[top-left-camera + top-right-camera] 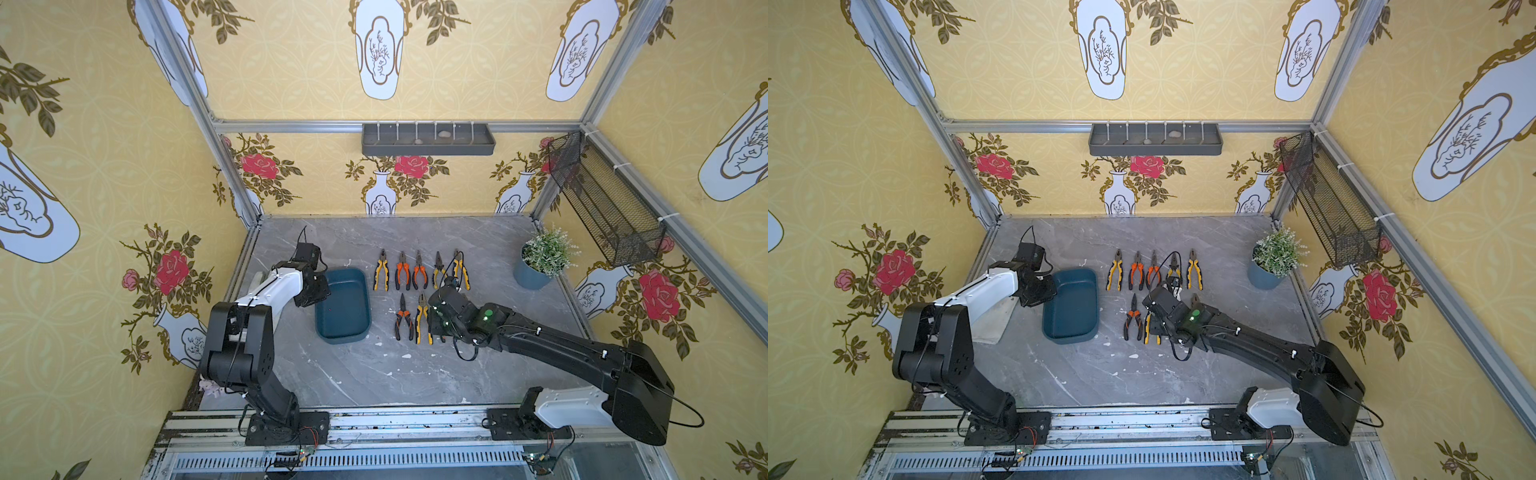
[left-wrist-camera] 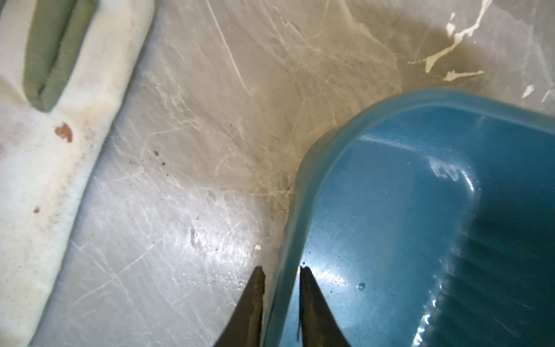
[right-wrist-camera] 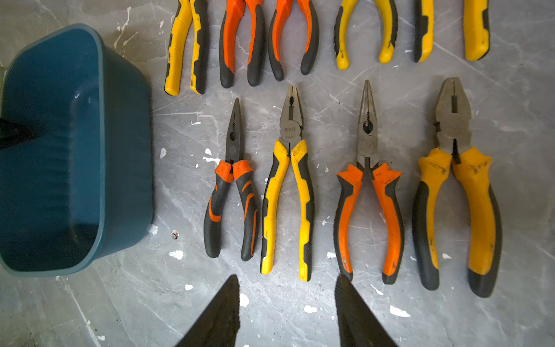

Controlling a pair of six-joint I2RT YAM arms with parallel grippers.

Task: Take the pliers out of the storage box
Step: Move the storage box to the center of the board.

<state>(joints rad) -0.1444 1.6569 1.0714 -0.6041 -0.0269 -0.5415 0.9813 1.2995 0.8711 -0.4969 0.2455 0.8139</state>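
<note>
**Desk:** What sits nearest?

**Photographer:** The right gripper, fingers spread and carrying nothing, hangs above the grey marble table. It is by the handle ends of the near row of four pliers.

**Desk:** Any lettering?

**Photographer:** One yellow-handled pair in that row bears a small stamped mark on its steel head. It cannot be read with certainty.

**Desk:** And the storage box?

**Photographer:** It rests on the table, just left of the rows. The left gripper pinches its left wall, one finger inside and one outside.

**Desk:** Further back?

**Photographer:** The far row of five pliers lies on the table outside the box, heads pointing to the far wall. A potted plant stands at far right, and a grey tray hangs on the far wall.
</note>
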